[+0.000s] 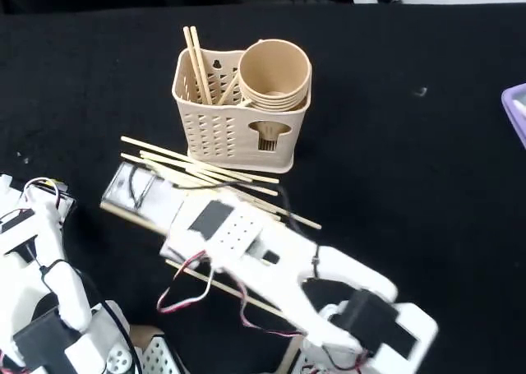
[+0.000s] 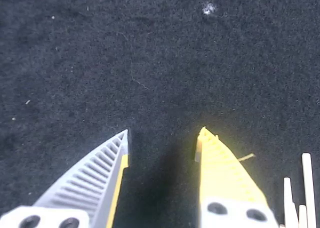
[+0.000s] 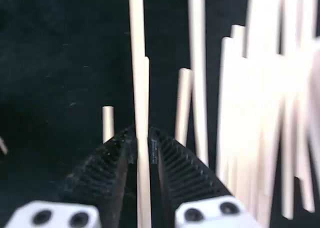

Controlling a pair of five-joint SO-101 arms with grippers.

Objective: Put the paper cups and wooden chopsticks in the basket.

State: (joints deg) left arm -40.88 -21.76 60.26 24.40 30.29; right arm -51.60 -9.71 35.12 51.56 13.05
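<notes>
Right jaws clamp one chopstick [image 3: 140, 87] from the pile [image 1: 197, 170] beside the basket [image 1: 218, 131], presumably for transfer. Left jaws gape, empty.

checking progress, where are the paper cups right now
In the high view the stacked paper cups sit inside the basket, in its right compartment, beside chopsticks standing in the left one.

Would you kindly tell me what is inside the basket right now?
Nested paper cups fill one compartment of the basket; a few chopsticks lean in the other. Its wall hides their lower ends.
</notes>
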